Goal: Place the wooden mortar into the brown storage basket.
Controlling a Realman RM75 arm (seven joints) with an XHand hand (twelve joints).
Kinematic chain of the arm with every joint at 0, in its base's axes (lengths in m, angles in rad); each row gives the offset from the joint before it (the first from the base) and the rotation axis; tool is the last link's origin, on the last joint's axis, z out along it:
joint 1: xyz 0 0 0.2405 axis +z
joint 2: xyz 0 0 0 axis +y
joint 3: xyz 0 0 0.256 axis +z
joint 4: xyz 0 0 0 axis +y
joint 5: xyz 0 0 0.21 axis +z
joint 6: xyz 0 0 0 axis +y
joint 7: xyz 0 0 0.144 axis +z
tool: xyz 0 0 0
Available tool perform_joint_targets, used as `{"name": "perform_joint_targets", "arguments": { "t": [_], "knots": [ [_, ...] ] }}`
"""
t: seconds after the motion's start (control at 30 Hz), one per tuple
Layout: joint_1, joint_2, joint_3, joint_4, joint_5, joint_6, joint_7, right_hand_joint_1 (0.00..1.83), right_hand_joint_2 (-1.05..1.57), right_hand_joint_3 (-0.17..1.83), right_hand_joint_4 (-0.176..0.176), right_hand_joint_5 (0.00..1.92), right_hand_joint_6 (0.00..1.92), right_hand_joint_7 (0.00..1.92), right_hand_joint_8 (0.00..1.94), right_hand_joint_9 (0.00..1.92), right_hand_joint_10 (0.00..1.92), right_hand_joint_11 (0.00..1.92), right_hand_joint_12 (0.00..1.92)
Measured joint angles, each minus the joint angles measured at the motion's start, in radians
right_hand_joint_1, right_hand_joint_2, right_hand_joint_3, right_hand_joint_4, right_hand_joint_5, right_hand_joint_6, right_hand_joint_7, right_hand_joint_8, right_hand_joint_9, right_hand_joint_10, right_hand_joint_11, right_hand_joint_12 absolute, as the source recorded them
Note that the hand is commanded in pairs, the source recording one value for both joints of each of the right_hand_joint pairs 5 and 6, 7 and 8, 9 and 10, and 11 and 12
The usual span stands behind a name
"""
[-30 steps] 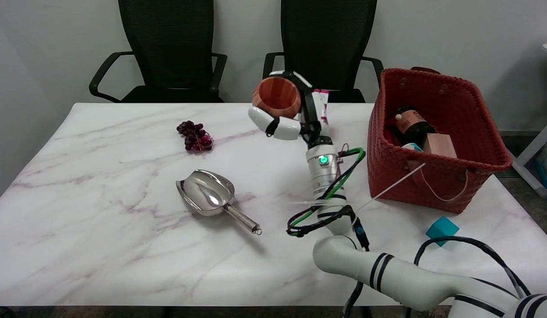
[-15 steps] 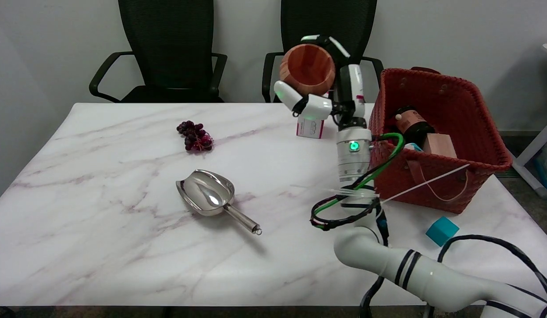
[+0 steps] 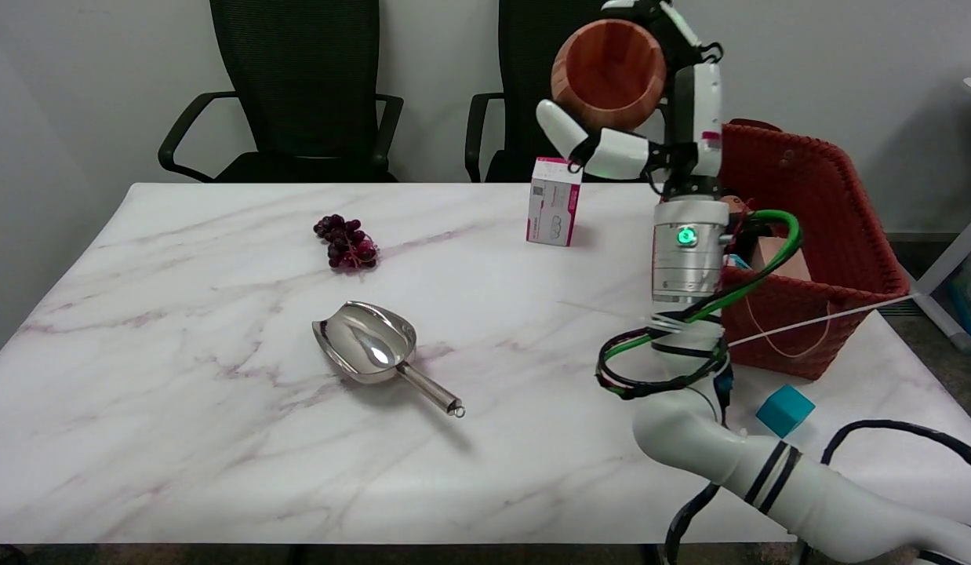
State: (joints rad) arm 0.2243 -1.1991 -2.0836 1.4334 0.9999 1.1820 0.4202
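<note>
The wooden mortar [image 3: 609, 73], a round reddish-brown bowl, is held high in the air, its mouth tipped toward the camera. My right hand [image 3: 650, 118] grips it from below and behind, white fingers curled under its rim. It hangs above the table's far edge, just left of the brown woven storage basket [image 3: 815, 259]. The basket stands at the table's right side, partly hidden behind my forearm. Inside it I see a wooden block [image 3: 777, 257]; the rest of its contents is hidden.
A pink-and-white box [image 3: 553, 212] stands upright below the mortar. Dark grapes [image 3: 346, 242] lie at far left-centre, a metal scoop [image 3: 376, 350] mid-table, a teal cube [image 3: 784, 410] in front of the basket. Two black chairs [image 3: 297, 86] stand behind the table.
My right hand has carried the mortar up and to the right, from above the table's middle toward the basket's left wall. The pink box is now uncovered.
</note>
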Motion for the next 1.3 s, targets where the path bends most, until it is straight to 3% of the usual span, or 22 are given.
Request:
{"name": "perform_joint_targets", "arguments": {
  "t": [0.63,1.3],
  "knots": [
    [-0.147,0.053,0.127,0.187,0.015,0.007,-0.304,1.28,0.66,1.08,0.0,0.78,0.78,1.18,1.18,1.13,1.13,0.85,0.85],
    [-0.225,0.097,0.234,0.234,0.225,0.003,-0.586,1.31,0.55,1.24,0.0,0.71,0.71,1.16,1.16,1.12,1.12,0.8,0.8]
  ]
}}
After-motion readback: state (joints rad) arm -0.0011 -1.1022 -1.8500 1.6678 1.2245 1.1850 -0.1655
